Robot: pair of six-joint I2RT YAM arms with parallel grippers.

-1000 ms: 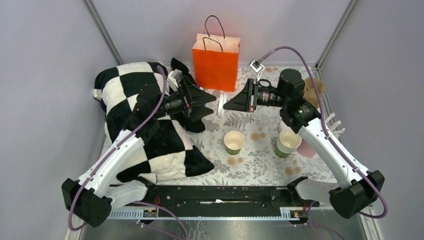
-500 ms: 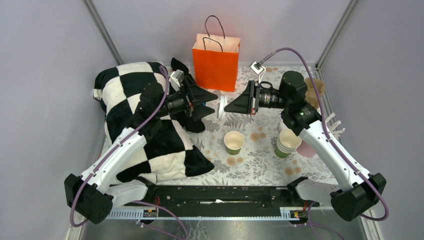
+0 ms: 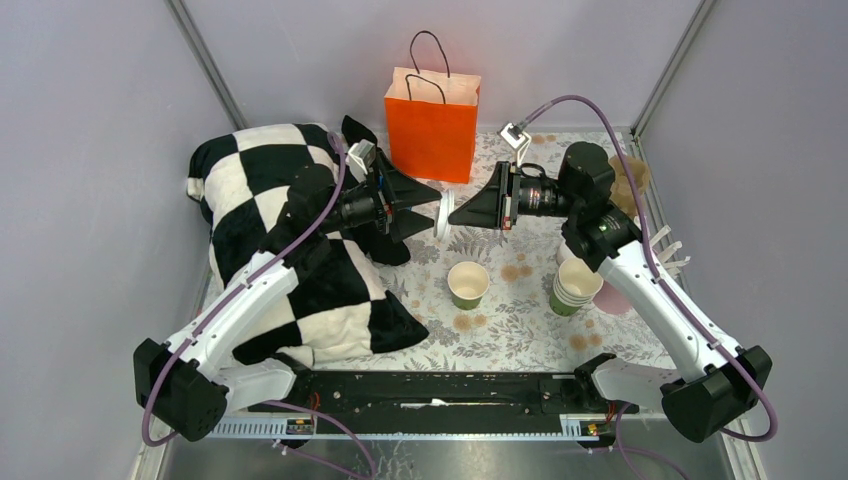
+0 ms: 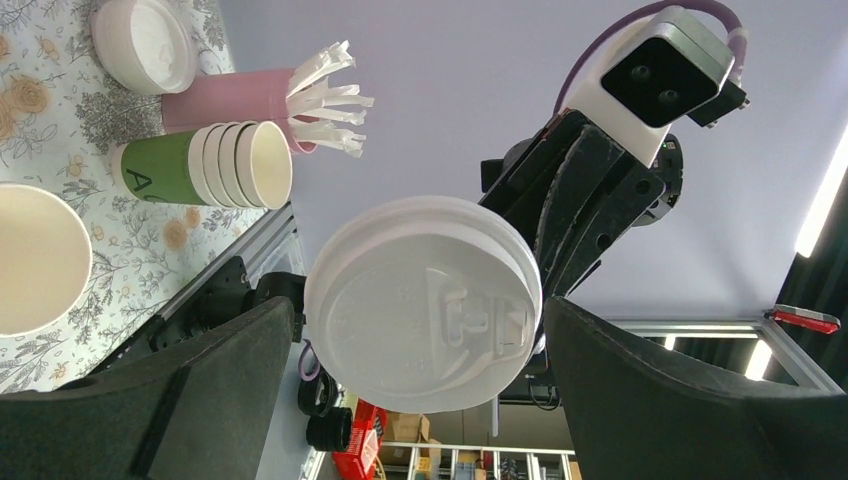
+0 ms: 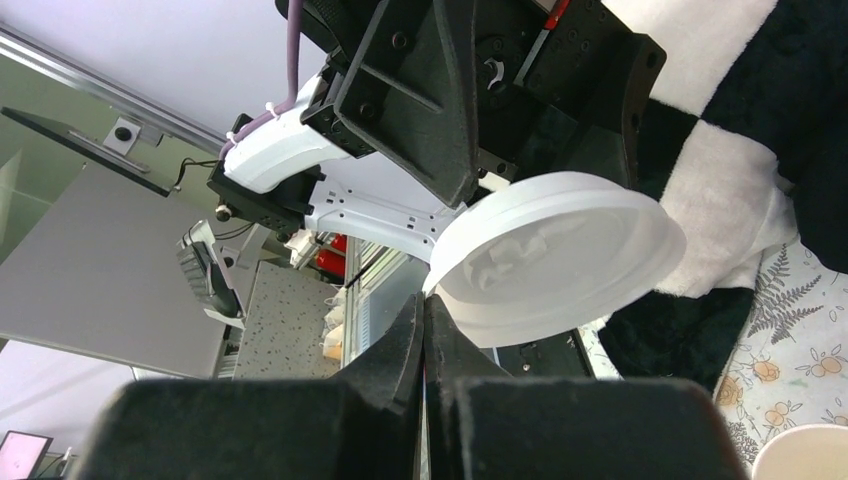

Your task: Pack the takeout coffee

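Observation:
The takeout coffee's single green paper cup (image 3: 467,283) stands upright and lidless on the flowered table; its cream rim (image 4: 35,258) shows in the left wrist view. Its white round lid (image 3: 441,214) hangs on edge in the air above the table, behind the cup. My right gripper (image 3: 451,214) is shut, its tips (image 5: 425,303) pinching the lid's rim (image 5: 560,255). My left gripper (image 3: 432,208) faces it, open. Its fingers stand either side of the lid (image 4: 422,304) without touching it, and the left gripper (image 4: 420,335) holds nothing.
An orange paper bag (image 3: 432,125) with black handles stands open at the back. A black-and-white checkered cloth (image 3: 265,235) fills the left side. Right of the cup are a stack of nested green cups (image 3: 575,285) and a pink cup of white sticks (image 4: 230,97).
My left gripper has moved right toward the lid, and its open fingers now flank it. The right gripper, still shut on the lid, has shifted only slightly.

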